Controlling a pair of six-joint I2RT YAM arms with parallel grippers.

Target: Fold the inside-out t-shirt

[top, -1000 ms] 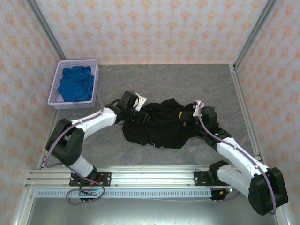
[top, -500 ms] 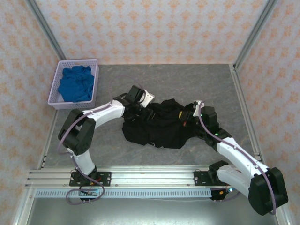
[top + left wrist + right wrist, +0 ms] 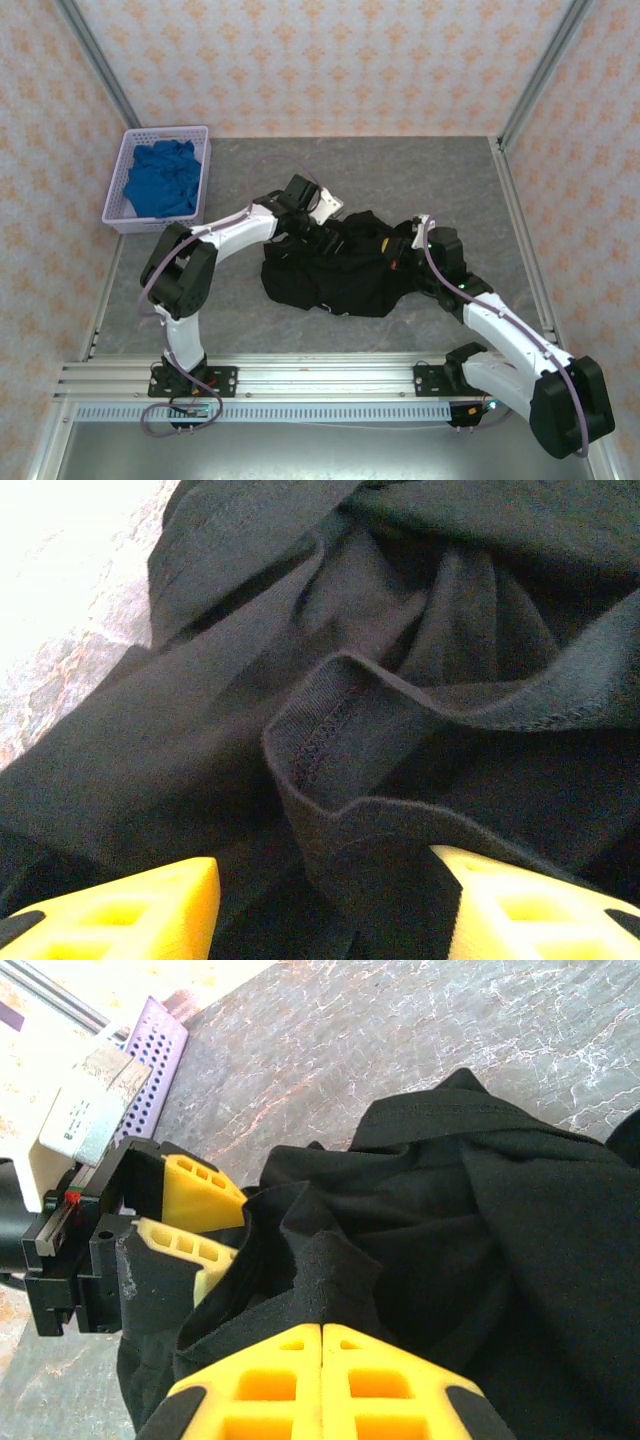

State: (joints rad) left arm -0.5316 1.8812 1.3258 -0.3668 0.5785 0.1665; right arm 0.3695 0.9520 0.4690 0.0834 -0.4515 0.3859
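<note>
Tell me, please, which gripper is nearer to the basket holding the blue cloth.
Left. The left gripper sits at the t-shirt's edge facing the basket; the right gripper grips the t-shirt's far side.

Up on the overhead view, the fingertips of the left gripper are swallowed by the folds of the black soft-fabric t-shirt, and the right gripper shows as a small yellow patch beside its own wrist. Sleeves, collar and hem cannot be told apart in that crumpled heap.

Over to the left wrist view: the 2 yellow fingers are clipped by the bottom edge, and the upper left corner is burnt out to white.

On the right wrist view, the yellow fingers, pressed together on a ridge of cloth, are cut by the bottom edge, and the lavender perforated plastic basket is reduced to a blurred sliver.
</note>
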